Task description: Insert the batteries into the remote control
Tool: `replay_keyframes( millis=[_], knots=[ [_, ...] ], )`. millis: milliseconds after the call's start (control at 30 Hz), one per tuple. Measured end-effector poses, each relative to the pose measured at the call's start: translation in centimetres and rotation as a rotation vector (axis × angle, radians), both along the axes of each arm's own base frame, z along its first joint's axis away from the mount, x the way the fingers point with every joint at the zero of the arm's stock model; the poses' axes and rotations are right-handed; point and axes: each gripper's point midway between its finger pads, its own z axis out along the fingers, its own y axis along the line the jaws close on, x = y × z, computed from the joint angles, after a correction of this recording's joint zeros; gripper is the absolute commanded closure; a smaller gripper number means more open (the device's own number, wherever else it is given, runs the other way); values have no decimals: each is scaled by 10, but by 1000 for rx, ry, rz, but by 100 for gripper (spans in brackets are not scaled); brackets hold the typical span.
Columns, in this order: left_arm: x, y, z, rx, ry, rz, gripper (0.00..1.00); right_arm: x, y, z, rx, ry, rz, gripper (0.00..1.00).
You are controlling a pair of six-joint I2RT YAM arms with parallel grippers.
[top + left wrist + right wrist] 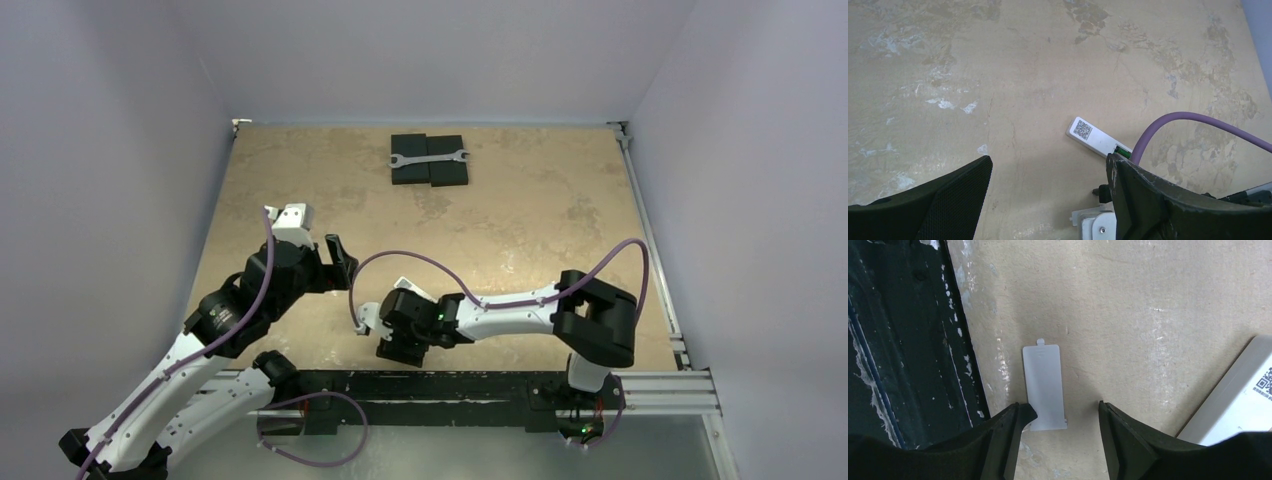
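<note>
The remote control (1095, 136) lies face down on the table, a QR label on its white back. A dark green battery (1122, 149) shows in its open compartment, partly hidden by my left finger. My left gripper (1049, 159) (343, 258) hangs open and empty over bare table, short of the remote. My right gripper (1066, 409) (400, 350) is open, its fingers either side of the near end of a small flat white cover (1044, 385). The cover lies on the table, close to the left fingertip. A corner of the remote control (1243, 400) shows at the right.
A black rail (898, 340) runs along the table's near edge, just beside the cover. A purple cable (1168, 125) arches over the remote's battery end. At the back, a wrench (428, 157) rests on black pads (450, 175).
</note>
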Motion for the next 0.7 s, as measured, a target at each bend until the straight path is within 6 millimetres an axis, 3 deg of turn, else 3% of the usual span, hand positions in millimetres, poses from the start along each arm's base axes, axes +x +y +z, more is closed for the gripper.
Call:
replay_keyframes(
  millis=[200,400,700],
  knots=[
    [1,1,0,3,-3,6,15,1,3,1,-8,-20,-8,50],
    [1,2,1,3,-6,11,15,3,3,0,-19,-19,-31,73],
    [2,1,2,-1,-10,12,15,4,2,2,-14,-7,-88,83]
  ],
)
